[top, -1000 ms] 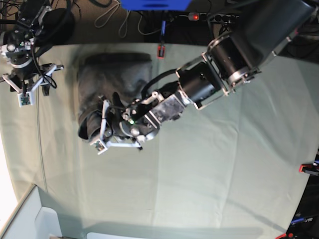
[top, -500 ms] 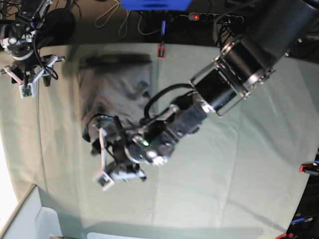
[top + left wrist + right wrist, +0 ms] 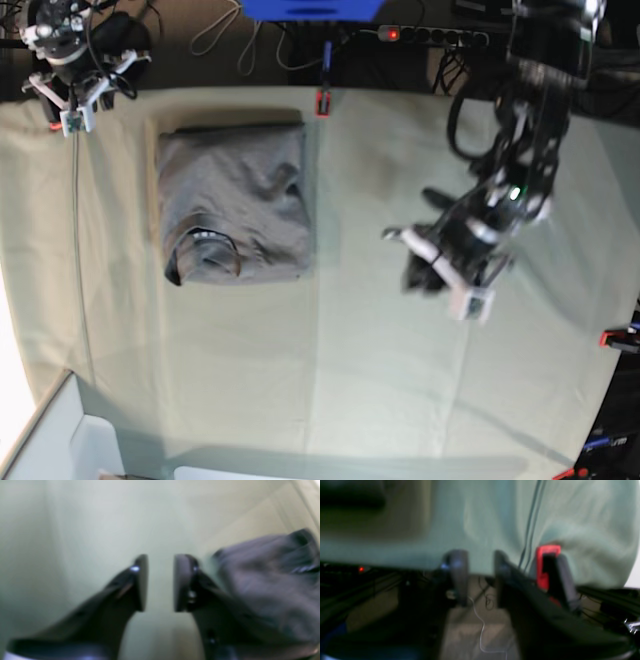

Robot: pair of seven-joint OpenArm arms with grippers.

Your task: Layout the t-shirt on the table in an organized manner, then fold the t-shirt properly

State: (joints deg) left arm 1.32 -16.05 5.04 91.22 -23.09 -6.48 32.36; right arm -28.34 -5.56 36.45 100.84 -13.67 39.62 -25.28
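The plain dark grey short-sleeved cotton t-shirt (image 3: 236, 203) was lying folded into a roughly square bundle on the far left part of the counter (image 3: 380, 380), which was covered in pale sage-green cloth with faint creases. Its ribbed round collar (image 3: 208, 250) sat at the near edge of the bundle, with a bit of pale label showing inside it. Nothing was touching the shirt.

The left pincer (image 3: 448, 270) hung over the bare green cloth, well to the right of the shirt in the base view. Up close in its own wrist view, the left pincer (image 3: 160, 582) had its two dark pads apart with a narrow gap between them and only green cloth showing through, so it was loose and holding nothing. The grey shirt (image 3: 270, 580) showed off to one side there, blurry, clear of the fingers.

The right pincer (image 3: 75, 85) was way back at the far left corner, around the counter's edge. In its wrist view the right pincer (image 3: 480, 577) also had a narrow gap between the pads, gripping nothing, and the picture was pretty smeared. Just beside it was a small red clip (image 3: 546, 565) on the edge of the cloth, with a thin cable running past. Another red clip (image 3: 322, 102) sat on the far edge near the shirt's corner.
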